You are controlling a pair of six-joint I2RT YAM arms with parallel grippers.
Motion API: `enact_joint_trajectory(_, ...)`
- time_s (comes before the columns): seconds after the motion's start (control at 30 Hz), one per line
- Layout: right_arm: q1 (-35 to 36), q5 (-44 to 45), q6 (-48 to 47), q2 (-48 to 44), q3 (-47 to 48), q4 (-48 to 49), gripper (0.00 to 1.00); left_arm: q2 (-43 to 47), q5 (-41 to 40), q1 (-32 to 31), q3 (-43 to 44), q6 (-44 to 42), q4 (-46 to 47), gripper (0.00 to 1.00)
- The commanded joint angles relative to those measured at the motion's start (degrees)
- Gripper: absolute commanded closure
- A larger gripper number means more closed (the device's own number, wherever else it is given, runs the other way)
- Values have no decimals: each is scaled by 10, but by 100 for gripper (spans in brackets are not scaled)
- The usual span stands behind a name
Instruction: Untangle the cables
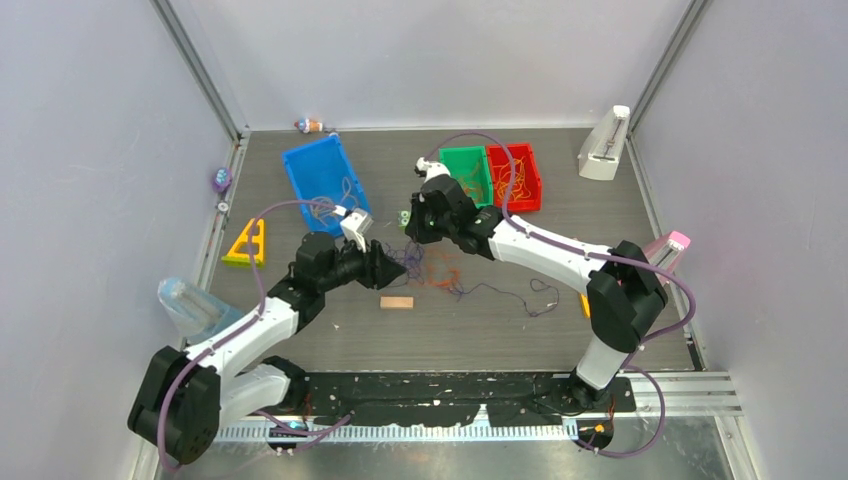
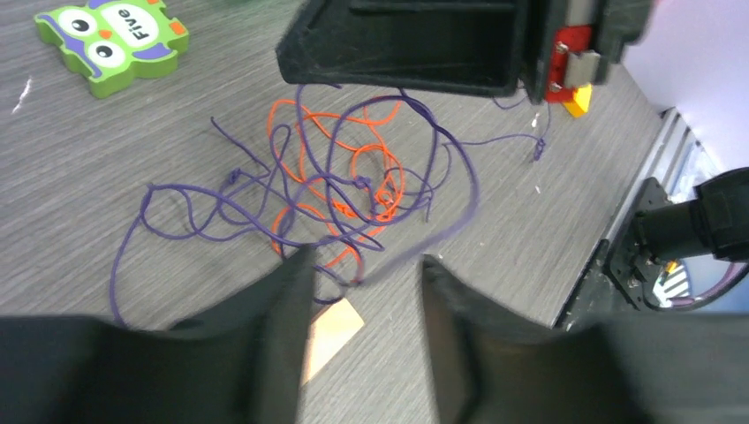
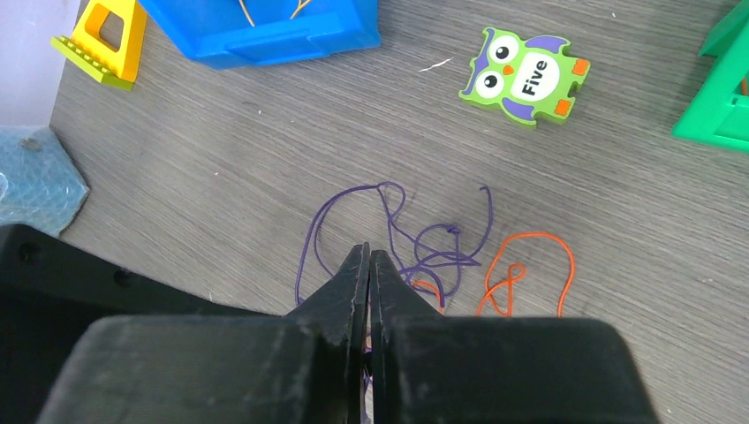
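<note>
Your left gripper (image 2: 366, 263): jaws apart, one purple strand crossing the gap | cables (image 2: 344, 190): purple-and-orange knot on the table (image 2: 88, 177), just beyond those tips | right gripper (image 3: 369, 252): above the knot, jaws pressed together, strand hold unclear | wooden block (image 2: 331, 331): partly behind your left finger | owl piece (image 3: 525, 75): well beyond | blue bin (image 3: 265, 35), green bin (image 3: 720, 97): farther out

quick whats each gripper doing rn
left gripper: open, gripping nothing
right gripper: closed, apparently pinching a purple cable
</note>
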State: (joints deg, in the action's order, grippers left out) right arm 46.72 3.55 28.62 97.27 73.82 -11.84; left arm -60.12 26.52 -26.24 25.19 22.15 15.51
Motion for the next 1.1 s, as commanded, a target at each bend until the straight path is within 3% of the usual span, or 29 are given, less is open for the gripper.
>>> enact_joint_trajectory(0.0,6,5,4,-9,26,14,94,-31,-27,-2,44,-16,8,72)
enact_joint_trajectory(0.07,7,3,4,-11,23,16,95,-47,-42,-2,55,-12,0,94)
enact_joint_trajectory(0.1,7,2,4,-14,21,16,95,-52,-52,-2,59,-10,-4,100)
enact_joint_trajectory(0.2,7,-1,2,-21,9,20,94,-54,-76,-2,62,-11,-6,100)
enact_joint_trajectory(0.23,6,-2,1,-25,6,19,90,-52,-77,-2,62,-13,-5,100)
enact_joint_trajectory(0.27,6,2,0,-28,-3,16,64,-47,-82,-2,64,-13,-10,100)
enact_joint_trajectory(0.3,4,7,-1,-38,-10,16,49,-42,-88,-2,67,-14,-22,100)
enact_joint_trajectory(0.33,3,16,-3,-51,-29,21,26,-36,-95,-2,72,-16,-37,100)
enact_joint_trajectory(0.37,-1,18,-4,-58,-39,32,16,-28,-100,-2,76,-19,-52,100)
enact_joint_trajectory(0.6,-61,-75,-12,-156,-184,121,1,26,-132,-1,132,-27,-188,100)
enact_joint_trajectory(0.8,-67,-176,-59,-159,-236,223,5,49,-168,-1,223,-30,-325,100)
enact_joint_trajectory(1.07,-25,-187,-69,-79,-200,284,5,60,-187,-1,337,-53,-419,100)
